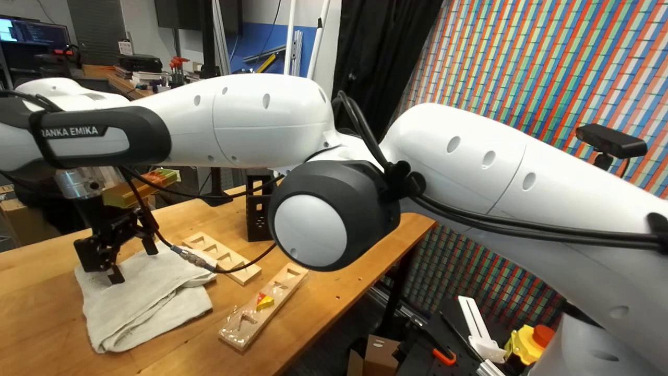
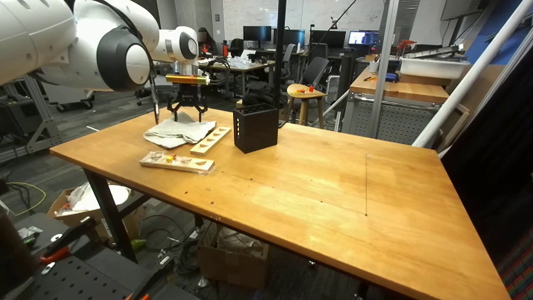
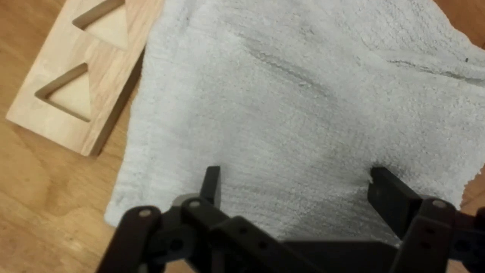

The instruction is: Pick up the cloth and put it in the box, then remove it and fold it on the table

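Observation:
The off-white cloth lies folded over in loose layers on the wooden table, with a few creases on top. Over it, pointing down, is my gripper, its fingers wide apart and no fabric pinched between them. In the wrist view the tip of the right-hand finger appears to touch the cloth; contact at the left-hand tip I cannot tell. The black box stands upright on the table, apart from the cloth, and is partly covered by the arm in an exterior view.
Between cloth and box lies a slotted wooden board, close beside the cloth's edge. Another board, wrapped in clear plastic with a red-yellow piece on it, lies nearer the table's long edge. A cable hangs from the arm above the boards.

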